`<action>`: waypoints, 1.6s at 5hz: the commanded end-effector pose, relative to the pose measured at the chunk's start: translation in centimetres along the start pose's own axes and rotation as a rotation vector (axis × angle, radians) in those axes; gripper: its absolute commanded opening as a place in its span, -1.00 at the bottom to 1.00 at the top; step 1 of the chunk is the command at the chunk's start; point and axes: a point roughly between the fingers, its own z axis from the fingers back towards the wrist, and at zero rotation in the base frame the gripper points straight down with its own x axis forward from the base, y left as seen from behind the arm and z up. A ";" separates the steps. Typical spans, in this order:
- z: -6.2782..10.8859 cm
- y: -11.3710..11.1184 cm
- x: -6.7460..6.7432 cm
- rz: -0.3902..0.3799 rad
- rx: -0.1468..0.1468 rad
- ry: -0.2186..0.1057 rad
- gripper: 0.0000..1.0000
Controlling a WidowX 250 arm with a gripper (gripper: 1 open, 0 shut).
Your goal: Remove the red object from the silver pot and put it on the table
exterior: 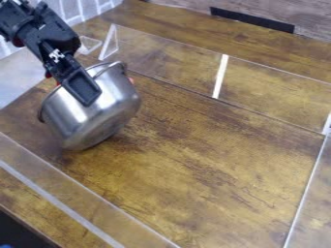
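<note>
Your arm reaches in from the upper left, its black end effector (pixel 80 82) angled downward with jaws clamped on the steel pot's rim.

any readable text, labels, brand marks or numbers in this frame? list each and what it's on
None can be read.
Round shiny steel pot: bare metal, no mark or engraving visible.
Black gripper and arm: no lettering at this resolution.
Dark brown wood-plank table: only grain and a plain white strip, no characters.
Dark slot-like bar at the top edge: too small and blurred to tell if it carries text.
</note>
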 end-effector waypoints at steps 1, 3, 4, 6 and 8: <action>1.1 0.3 -0.6 -0.008 -0.001 -0.018 -1.00; 1.9 1.9 -2.0 0.056 -0.046 -0.094 -1.00; 2.1 3.6 -2.5 0.096 -0.043 -0.145 -1.00; 1.0 2.9 -4.6 0.139 -0.071 -0.192 -1.00; -0.4 3.4 -4.1 0.149 -0.135 -0.162 -1.00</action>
